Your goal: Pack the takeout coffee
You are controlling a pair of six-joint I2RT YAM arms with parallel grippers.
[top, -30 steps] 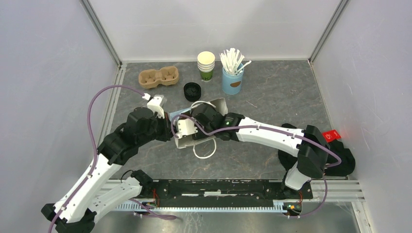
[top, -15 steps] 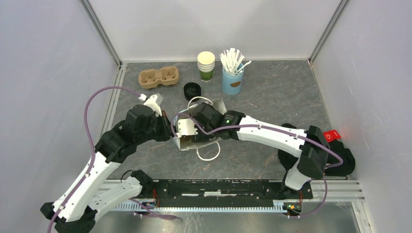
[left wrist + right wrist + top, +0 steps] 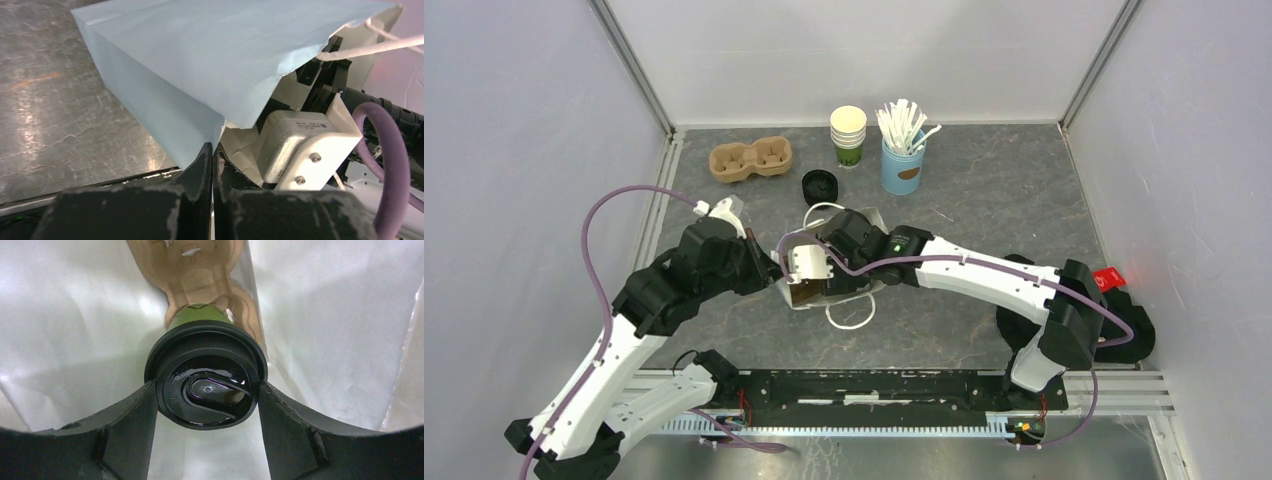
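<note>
Right gripper pinches the takeout coffee by its lid rim, centre frame, inside the paper bag; likely light, crushable, spill-prone.

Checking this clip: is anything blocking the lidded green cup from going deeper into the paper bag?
Nothing blocks it. The takeout coffee, held by the right tool, is already inside the paper bag; the left tool pinches the bag's edge. Only what looks like a brown pulp carrier lies beyond the cup.
</note>
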